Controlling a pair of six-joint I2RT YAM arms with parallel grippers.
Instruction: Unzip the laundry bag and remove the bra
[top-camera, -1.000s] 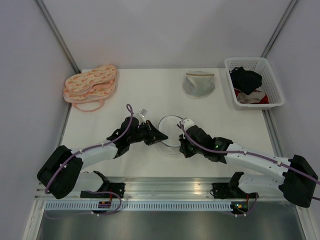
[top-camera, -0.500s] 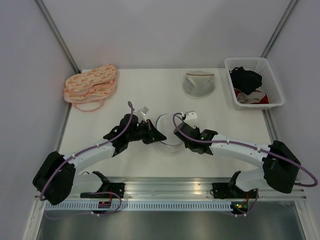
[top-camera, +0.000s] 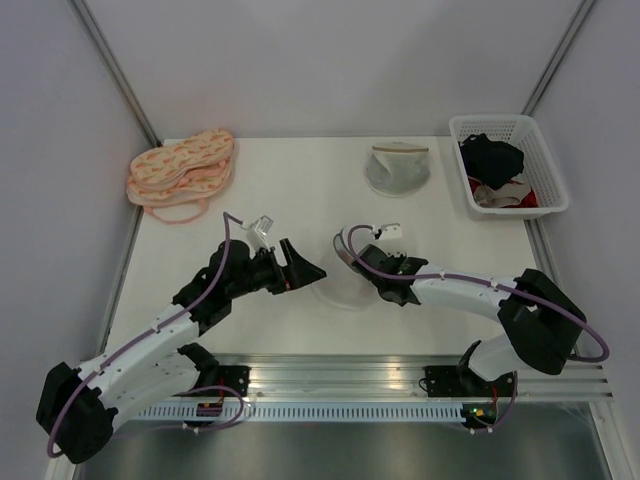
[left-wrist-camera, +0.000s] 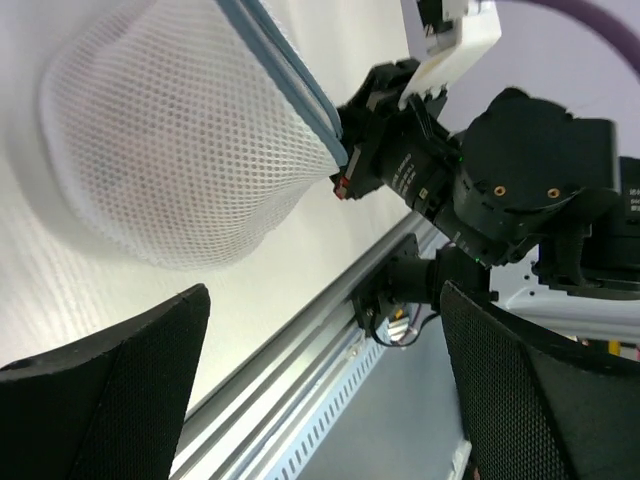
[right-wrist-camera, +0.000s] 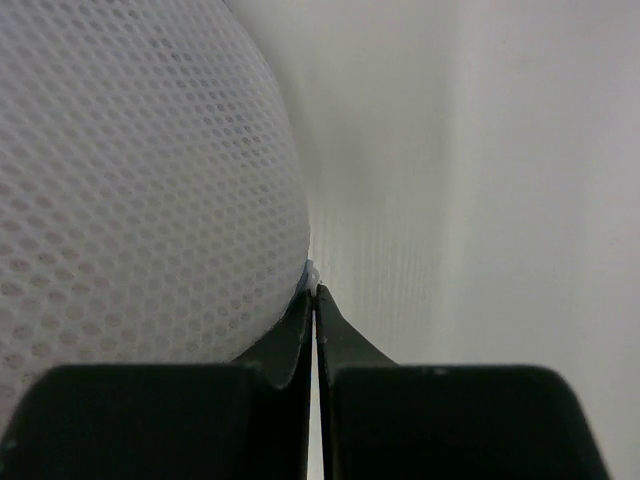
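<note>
The laundry bag (left-wrist-camera: 170, 150), a white mesh dome with a thin dark rim, lies on the table between the two arms (top-camera: 336, 290). My right gripper (right-wrist-camera: 315, 292) is shut on a small white tab at the bag's rim; from above it sits at the bag's far right edge (top-camera: 348, 262). My left gripper (top-camera: 300, 268) stands wide open just left of the bag, touching nothing, and only the table's front edge and rail show between its black fingers (left-wrist-camera: 100, 400). The bra does not show clearly; only a faint pinkish tint comes through the mesh.
A stack of peach patterned bras (top-camera: 180, 165) lies at the back left. A greyer round mesh bag (top-camera: 397, 168) sits at the back middle. A white basket (top-camera: 463, 128) of clothes stands at the back right. An aluminium rail (top-camera: 340, 370) runs along the near edge.
My left gripper has opened, let go of the bag and drawn back to the left. My right gripper, still shut, has swung right and farther back along the bag's rim.
</note>
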